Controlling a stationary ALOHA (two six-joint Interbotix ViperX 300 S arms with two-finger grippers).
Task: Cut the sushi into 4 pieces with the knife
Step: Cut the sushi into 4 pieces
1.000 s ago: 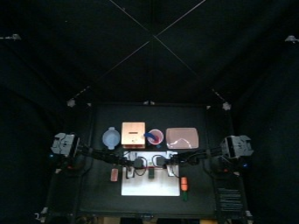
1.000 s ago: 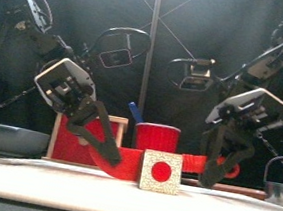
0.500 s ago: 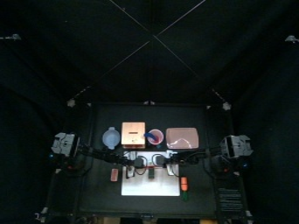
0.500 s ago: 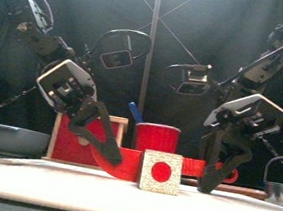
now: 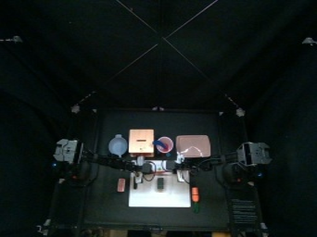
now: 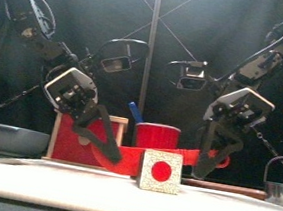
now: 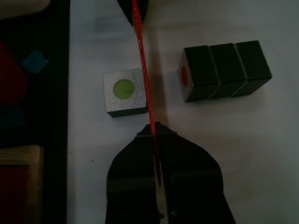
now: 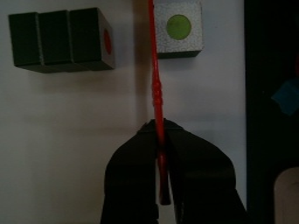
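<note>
A thin red knife [image 7: 139, 61] [image 8: 153, 61] lies edge-down over the white cutting board [image 7: 233, 149] [image 5: 161, 192]. It is held at both ends: my left gripper [image 7: 153, 131] [image 6: 106, 158] is shut on one end and my right gripper [image 8: 156, 127] [image 6: 204, 171] on the other. The blade runs through the gap between a single cut sushi piece [image 7: 124, 93] [image 8: 177, 26] and a block of three joined pieces [image 7: 223, 70] [image 8: 59, 39]. In the front view the block stands near, showing white rice and a red centre; the single piece behind it is hidden.
Behind the board stand a wooden box with a red drawer front [image 6: 78, 143], a red cup [image 6: 157, 137] holding a blue knife [image 6: 133, 111], a blue-grey bowl [image 6: 18, 139] at the left and a metal cutter [image 6: 280, 188] at the right. The pink tray [image 5: 194, 145] lies back right.
Both grippers have risen slightly with the red knife held between them. The sushi pieces have not moved.
</note>
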